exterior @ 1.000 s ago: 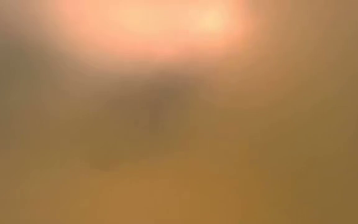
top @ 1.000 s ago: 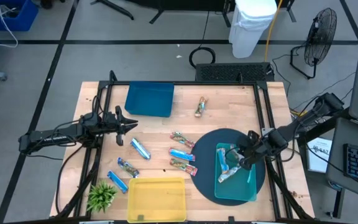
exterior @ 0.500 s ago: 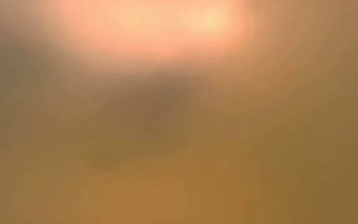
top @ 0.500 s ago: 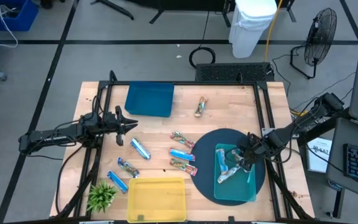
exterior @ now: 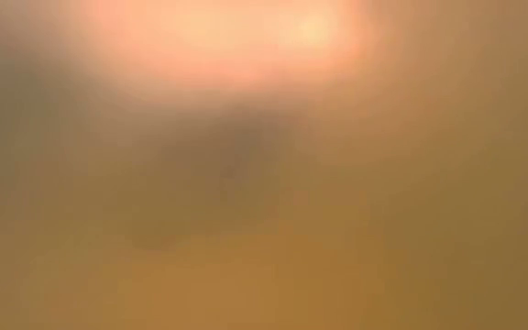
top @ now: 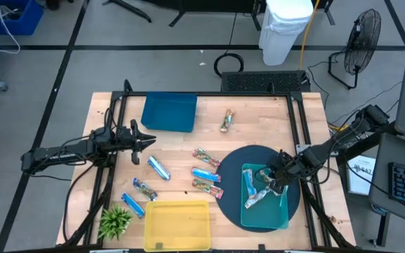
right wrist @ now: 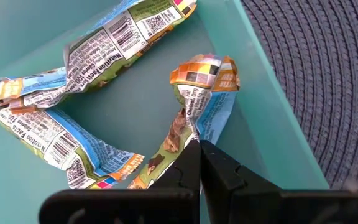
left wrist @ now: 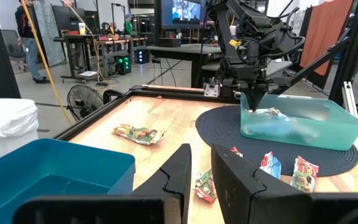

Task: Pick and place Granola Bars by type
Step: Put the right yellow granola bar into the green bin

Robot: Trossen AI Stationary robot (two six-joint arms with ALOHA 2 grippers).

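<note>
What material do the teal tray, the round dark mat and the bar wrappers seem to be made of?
The teal tray looks like smooth, slightly translucent plastic: its walls let light through. The round dark mat seems woven cord or fibre, with ribbed concentric rows and a matte finish. The bar wrappers appear to be thin printed foil or film, crinkled and glossy; the right gripper pinches one.

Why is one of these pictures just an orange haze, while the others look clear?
The low view is wholly blurred, an orange-brown haze with a bright glow at the top; nothing can be made out. The high view is evenly lit and sharp. The right wrist view shows the wrapper print on a granola bar clearly.
</note>
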